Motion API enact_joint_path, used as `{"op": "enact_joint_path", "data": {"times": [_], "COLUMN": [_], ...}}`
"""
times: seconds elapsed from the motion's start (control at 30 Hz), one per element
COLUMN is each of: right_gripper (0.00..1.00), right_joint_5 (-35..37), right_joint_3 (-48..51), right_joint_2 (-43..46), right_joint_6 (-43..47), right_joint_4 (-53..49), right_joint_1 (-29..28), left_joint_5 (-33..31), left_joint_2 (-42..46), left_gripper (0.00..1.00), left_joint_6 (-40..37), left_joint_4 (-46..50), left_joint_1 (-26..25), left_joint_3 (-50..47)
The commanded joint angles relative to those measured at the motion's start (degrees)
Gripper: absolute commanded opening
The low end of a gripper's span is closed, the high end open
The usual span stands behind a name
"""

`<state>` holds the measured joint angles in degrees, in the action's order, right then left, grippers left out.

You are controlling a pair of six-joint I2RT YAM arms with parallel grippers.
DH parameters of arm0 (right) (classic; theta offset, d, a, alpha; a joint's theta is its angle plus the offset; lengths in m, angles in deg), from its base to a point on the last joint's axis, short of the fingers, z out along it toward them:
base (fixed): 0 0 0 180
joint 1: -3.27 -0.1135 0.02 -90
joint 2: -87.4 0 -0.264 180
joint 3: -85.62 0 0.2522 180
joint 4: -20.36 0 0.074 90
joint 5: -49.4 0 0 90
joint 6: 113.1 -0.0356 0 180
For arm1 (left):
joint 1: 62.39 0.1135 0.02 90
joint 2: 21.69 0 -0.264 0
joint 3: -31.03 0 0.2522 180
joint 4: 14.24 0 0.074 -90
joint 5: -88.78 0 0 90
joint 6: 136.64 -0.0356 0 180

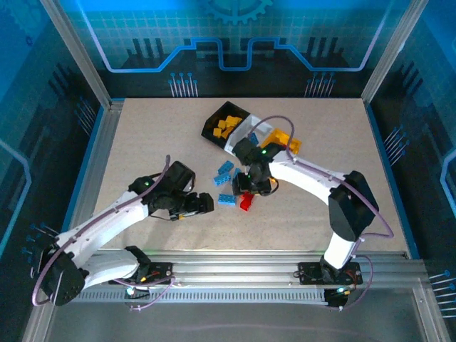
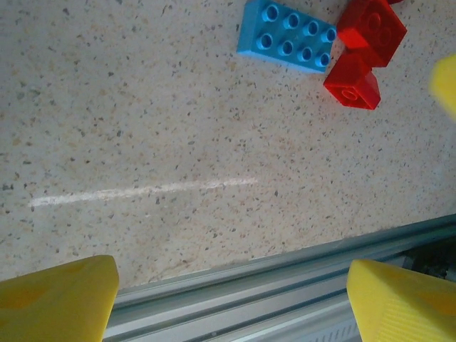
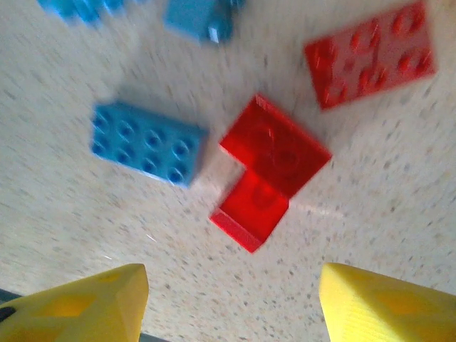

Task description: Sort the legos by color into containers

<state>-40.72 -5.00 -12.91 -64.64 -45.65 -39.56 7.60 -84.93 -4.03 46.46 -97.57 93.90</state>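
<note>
Red legos (image 3: 269,167), just beyond gaping right claw (image 3: 229,292)

Speckled beige table (image 1: 142,135). The joined containers (image 1: 209,132) stand at far centre. Loose blue legos (image 1: 225,169) and red legos (image 1: 246,202) lie mid-table, beside a faint white streak (image 2: 142,191).

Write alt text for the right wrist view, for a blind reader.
The open, empty right gripper hangs over two touching red bricks on a speckled table. A light blue brick lies left of them, another red brick at upper right, and more blue bricks along the top edge. The picture is slightly blurred.
</note>
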Motion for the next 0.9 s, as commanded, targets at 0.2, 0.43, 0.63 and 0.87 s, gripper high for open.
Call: {"op": "enact_joint_path", "data": {"times": [0.2,0.43,0.63,0.87], "right_gripper": [0.67,0.67,0.65,0.62], "right_joint_5": [2.0,2.6,3.0,3.8], "right_joint_3": [3.8,0.9,-0.1,1.9], "right_joint_2": [-4.7,-9.5,-12.1,-11.2], "right_joint_6": [-7.1,-10.4,-13.0,-13.7], "right_joint_4": [4.8,5.6,5.7,5.0], "right_joint_1": [-2.5,-2.5,-2.5,-2.5], "left_joint_5": [-0.2,-1.5,-1.7,-1.1], "left_joint_2": [9.5,14.1,14.7,12.9], "left_gripper": [0.85,0.86,0.87,0.88], "left_joint_6": [1.8,2.2,1.5,0.0], "left_joint_4": [7.1,11.4,12.3,10.9], "left_joint_1": [0.5,0.4,0.5,1.2], "left_joint_3": [-2.2,-3.0,-2.9,-2.9]}}
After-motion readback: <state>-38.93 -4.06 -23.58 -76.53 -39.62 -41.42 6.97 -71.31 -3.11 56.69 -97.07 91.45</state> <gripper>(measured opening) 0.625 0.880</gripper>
